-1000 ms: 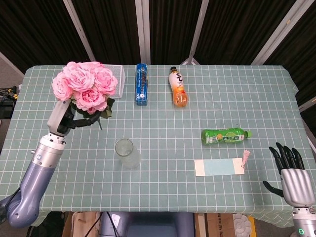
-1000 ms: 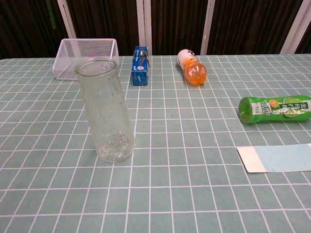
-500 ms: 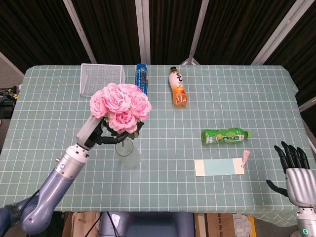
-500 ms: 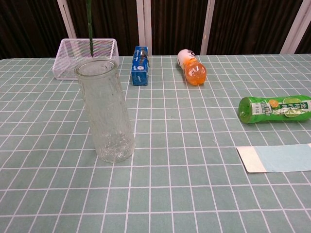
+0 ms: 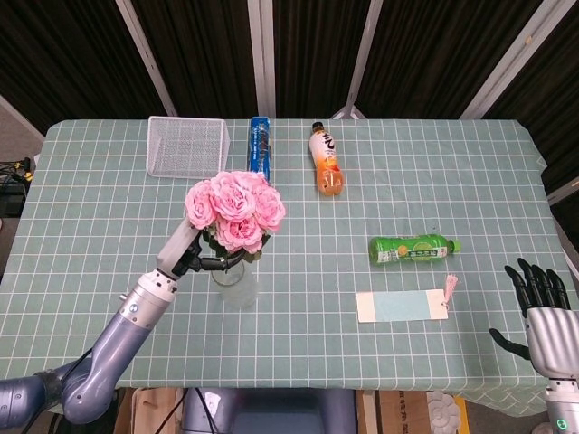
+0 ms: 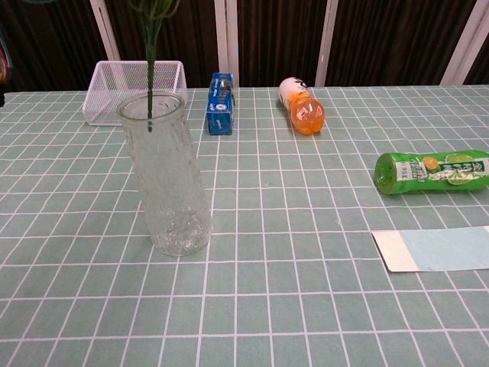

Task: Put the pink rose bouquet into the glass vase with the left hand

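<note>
My left hand (image 5: pixel 185 252) grips the pink rose bouquet (image 5: pixel 235 207) just below its blooms, directly over the glass vase (image 5: pixel 232 281). In the chest view the green stem (image 6: pixel 150 65) comes down from the top edge and its tip sits just inside the mouth of the vase (image 6: pixel 166 176), which stands upright at the left. The blooms and the left hand are out of the chest view. My right hand (image 5: pixel 543 308) hangs open off the table's front right corner, holding nothing.
A white wire basket (image 5: pixel 186 146) stands at the back left. A blue packet (image 5: pixel 261 154) and an orange bottle (image 5: pixel 327 160) lie at the back centre. A green bottle (image 5: pixel 412 248) lies at the right, with a pale blue card (image 5: pixel 402 306) in front of it.
My left arm carried the bouquet from the back left to above the vase, then lowered it. The stem tip has now entered the vase mouth. The right hand stayed almost still.
</note>
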### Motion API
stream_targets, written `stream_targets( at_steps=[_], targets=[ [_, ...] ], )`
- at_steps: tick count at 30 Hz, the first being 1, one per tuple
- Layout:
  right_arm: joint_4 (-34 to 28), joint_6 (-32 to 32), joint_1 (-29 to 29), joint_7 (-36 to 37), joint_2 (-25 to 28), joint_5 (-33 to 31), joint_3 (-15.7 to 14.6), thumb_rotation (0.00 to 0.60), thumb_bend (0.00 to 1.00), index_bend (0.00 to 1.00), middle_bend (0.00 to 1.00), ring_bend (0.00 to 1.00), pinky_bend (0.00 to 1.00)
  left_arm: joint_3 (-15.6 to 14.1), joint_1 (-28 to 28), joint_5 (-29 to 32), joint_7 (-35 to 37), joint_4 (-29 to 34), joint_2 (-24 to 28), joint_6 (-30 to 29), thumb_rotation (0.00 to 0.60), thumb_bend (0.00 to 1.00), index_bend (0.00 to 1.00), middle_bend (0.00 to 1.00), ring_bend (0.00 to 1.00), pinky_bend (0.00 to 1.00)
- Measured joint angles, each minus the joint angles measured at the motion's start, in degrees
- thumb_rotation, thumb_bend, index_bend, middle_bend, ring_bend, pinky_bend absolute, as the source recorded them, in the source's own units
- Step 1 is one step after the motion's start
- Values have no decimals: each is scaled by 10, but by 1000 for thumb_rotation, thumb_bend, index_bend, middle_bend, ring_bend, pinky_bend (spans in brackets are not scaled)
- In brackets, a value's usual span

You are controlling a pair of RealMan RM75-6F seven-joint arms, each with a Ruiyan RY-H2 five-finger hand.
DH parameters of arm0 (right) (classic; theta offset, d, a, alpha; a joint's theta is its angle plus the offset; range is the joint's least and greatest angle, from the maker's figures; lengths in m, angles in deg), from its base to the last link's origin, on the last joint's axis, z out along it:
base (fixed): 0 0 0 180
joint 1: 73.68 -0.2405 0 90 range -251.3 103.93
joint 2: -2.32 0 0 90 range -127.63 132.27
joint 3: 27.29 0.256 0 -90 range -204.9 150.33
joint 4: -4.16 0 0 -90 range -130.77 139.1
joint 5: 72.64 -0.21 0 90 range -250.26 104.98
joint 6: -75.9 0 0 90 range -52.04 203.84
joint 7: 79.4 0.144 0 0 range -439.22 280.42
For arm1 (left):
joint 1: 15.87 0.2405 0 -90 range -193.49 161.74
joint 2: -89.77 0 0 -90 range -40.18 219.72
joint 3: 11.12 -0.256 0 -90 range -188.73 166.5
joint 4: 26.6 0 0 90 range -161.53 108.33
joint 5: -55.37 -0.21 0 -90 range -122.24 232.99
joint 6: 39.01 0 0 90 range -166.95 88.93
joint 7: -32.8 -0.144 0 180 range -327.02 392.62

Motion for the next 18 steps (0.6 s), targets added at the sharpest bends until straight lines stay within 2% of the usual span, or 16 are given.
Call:
stream_targets(
  at_steps=[7, 10, 13, 18],
  targets=[
    [0, 0, 0, 3, 1, -1, 0, 600, 154, 116, 36, 1, 0, -33, 0, -14, 4, -41, -18, 16, 600, 463, 385, 411, 276, 439],
    [0, 0, 0, 2, 1, 0, 1, 600, 154, 116, 36, 0, 0, -42, 0, -20, 10, -53, -21, 23, 600, 456, 378, 385, 236, 397],
    [1, 0, 0, 3, 1, 0, 1, 600, 155, 116, 36, 0, 0, -48, 1, -22, 15, -64, -25, 26, 600, 418, 354, 316, 151, 277],
    [1, 1, 0, 3, 1, 1, 1, 600, 154, 116, 36, 0, 0, -61, 2, -34, 27, -71, -21, 40, 600, 319, 284, 192, 38, 149]
  ],
)
